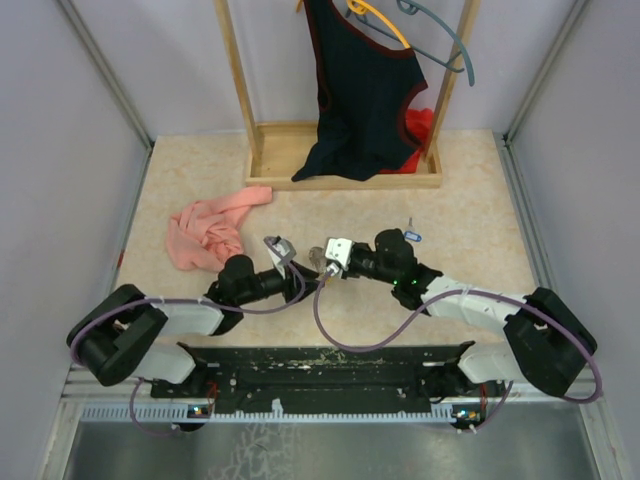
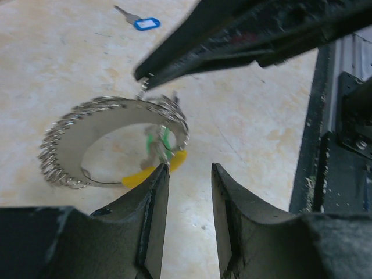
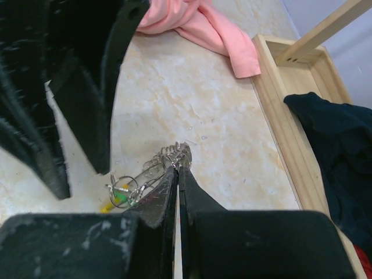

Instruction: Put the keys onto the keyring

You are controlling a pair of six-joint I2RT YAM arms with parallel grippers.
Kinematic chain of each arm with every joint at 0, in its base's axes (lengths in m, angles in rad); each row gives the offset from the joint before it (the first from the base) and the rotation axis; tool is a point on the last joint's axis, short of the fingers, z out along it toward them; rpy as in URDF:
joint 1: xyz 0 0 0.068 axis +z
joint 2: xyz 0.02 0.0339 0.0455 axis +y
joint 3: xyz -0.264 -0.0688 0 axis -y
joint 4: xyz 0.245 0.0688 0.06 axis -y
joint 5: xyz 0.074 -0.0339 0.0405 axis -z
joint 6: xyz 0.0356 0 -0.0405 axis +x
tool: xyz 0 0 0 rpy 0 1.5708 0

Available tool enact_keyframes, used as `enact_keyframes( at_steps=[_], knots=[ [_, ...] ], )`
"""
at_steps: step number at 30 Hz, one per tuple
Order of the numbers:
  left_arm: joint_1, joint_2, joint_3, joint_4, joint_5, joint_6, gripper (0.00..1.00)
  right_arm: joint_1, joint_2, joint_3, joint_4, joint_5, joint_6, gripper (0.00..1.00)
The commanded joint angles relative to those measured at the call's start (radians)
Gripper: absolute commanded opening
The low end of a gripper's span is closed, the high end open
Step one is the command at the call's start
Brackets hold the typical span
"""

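Grey wire keyring (image 2: 116,110), loop-fringed, with yellow stretch and green-headed key (image 2: 156,142), clamped in right gripper (image 3: 179,168) tips; left gripper (image 2: 189,174) parted, empty, just beside

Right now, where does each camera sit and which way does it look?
Top: high behind the arms, looking down on the table; both arms show.
Left wrist: on the left arm, looking past the open left hand at the keyring.
Right wrist: looking along the shut right hand, pinching the keyring.
Both wrist views share the keyring.

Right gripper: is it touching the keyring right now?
Touching. The right wrist view shows the right gripper shut, with wire coils of the keyring pinched at its fingertips.
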Motion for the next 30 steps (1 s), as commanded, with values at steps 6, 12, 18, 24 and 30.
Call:
enact_keyframes(
  at_steps=[6, 12, 18, 24, 30],
  knots=[
    [-0.016, -0.126, -0.140, 0.173, -0.155, 0.017, 0.42, -0.024, -0.035, -0.030, 0.135, -0.109, 0.020, 0.00],
    [0.015, -0.141, -0.138, 0.220, -0.137, 0.166, 0.42, -0.029, -0.036, -0.061, 0.180, -0.147, 0.028, 0.00],
    [0.017, -0.002, -0.147, 0.489, -0.043, 0.282, 0.37, -0.029, -0.037, -0.068, 0.194, -0.156, 0.050, 0.00],
    [0.020, 0.134, -0.157, 0.721, 0.038, 0.327, 0.34, -0.029, -0.048, -0.070, 0.183, -0.167, 0.058, 0.00],
    [0.024, 0.162, -0.118, 0.682, 0.094, 0.350, 0.34, -0.029, -0.050, -0.068, 0.177, -0.175, 0.060, 0.00]
  ],
)
